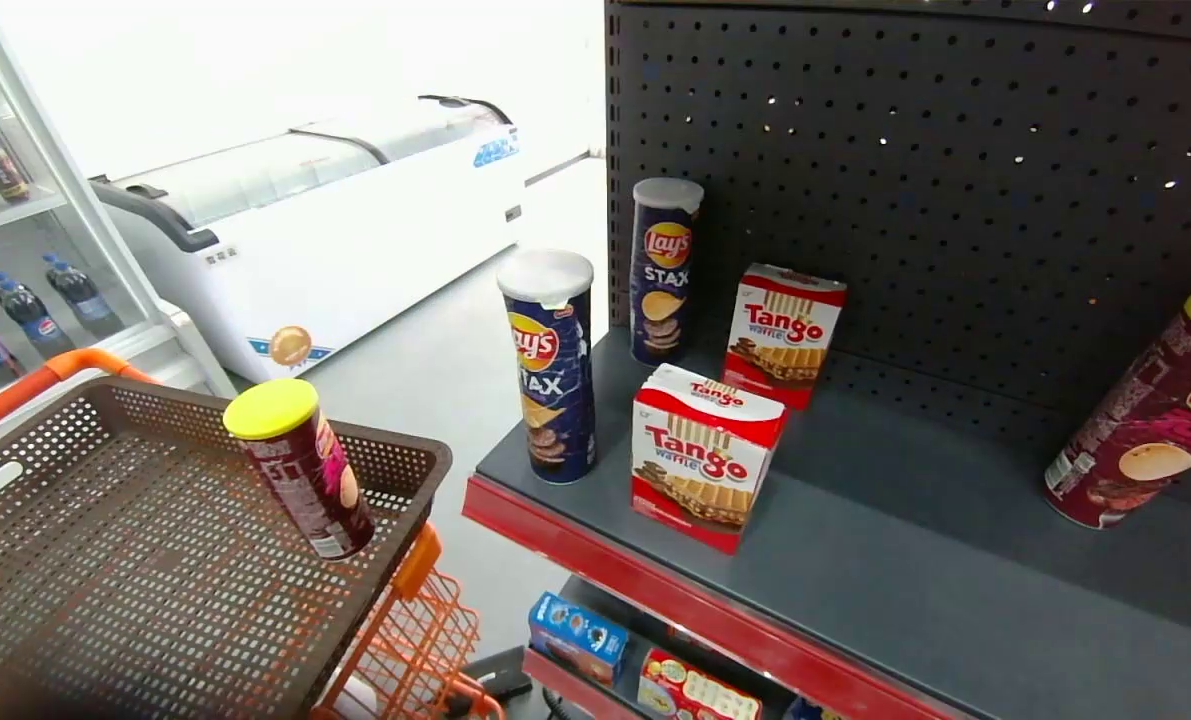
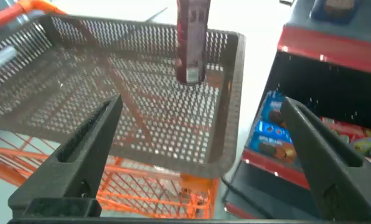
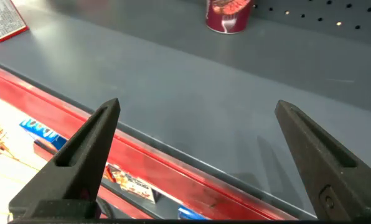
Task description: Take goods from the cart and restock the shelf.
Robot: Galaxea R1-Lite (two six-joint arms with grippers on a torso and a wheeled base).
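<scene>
Head view first: the brown cart basket [image 1: 395,455] is seen at lower left. One yellow-lidded maroon can [image 1: 300,470] is stood upright near its right rim, so it's handy for a grab. On the grey shelf [image 1: 905,570], centre frame, stock is sorted by kind and faced outward. A front blue can [image 1: 547,365] is backed by a rear blue can [image 1: 663,270], and a front wafer box [image 1: 705,455] by a rear wafer box [image 1: 783,333]. A shelved maroon can [image 1: 1145,420] is parked at far right, well apart, so the bare stretch beside it is likely meant for the cart one. It looks tilted, though that could just be the lens.

Left wrist view: the left gripper [image 2: 201,104] is held with jaws wide apart and nothing between them. It's lined up on the maroon can [image 2: 192,43] inside the basket, apart from it, seemingly staged for the pick.

Right wrist view: the right gripper [image 3: 196,107] is likewise spread and empty, hung over bare shelf [image 3: 235,93].
</scene>
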